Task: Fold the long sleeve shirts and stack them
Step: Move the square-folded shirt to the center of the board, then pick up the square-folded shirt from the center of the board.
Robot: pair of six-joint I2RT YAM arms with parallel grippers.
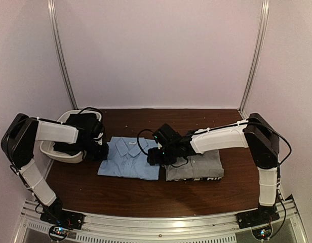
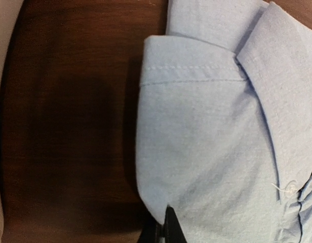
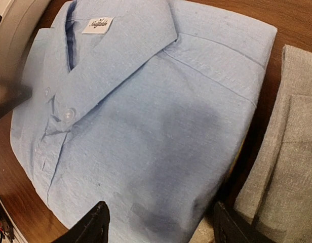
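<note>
At centre left our left tool (image 1: 101, 151) meets the edge of the light blue shirt (image 1: 129, 159); only a dark tip shows, but it grips the cloth. That shirt lies folded mid-frame on the desk (image 1: 146, 195). Our right tool (image 3: 161, 230) hovers spread wide over its right edge. Right of centre the grey shirt (image 1: 196, 167) lies folded beside it, not stacked. We judge folding done, stacking left
</note>
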